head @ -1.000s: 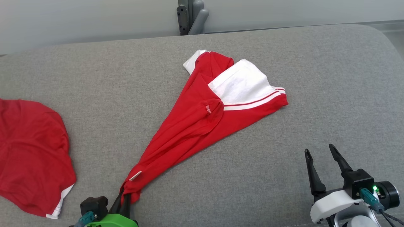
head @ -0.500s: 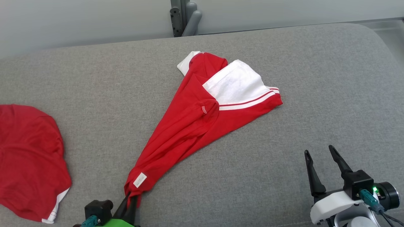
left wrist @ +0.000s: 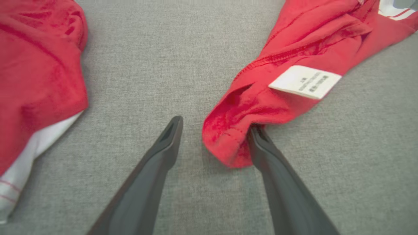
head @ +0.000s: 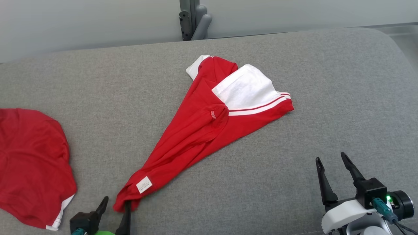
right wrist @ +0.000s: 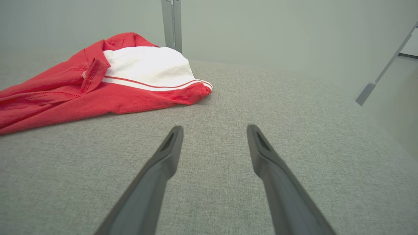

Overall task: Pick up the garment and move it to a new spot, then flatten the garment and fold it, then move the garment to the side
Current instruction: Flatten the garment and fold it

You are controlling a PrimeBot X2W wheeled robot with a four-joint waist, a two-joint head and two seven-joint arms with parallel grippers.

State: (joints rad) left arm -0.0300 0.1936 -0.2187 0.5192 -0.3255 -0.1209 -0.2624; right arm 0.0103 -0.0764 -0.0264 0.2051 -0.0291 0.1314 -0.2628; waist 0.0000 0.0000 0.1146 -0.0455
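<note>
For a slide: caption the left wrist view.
Left gripper open, one fingertip against the red garment; second red garment alongside on grey cushion.

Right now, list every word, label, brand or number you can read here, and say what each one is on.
White label sewn to the red garment: a few lines of grey print, too blurred to read.
Small woven tag on a hem of the same garment: red-and-white marks, too small to read.
No other writing can be made out.
</note>
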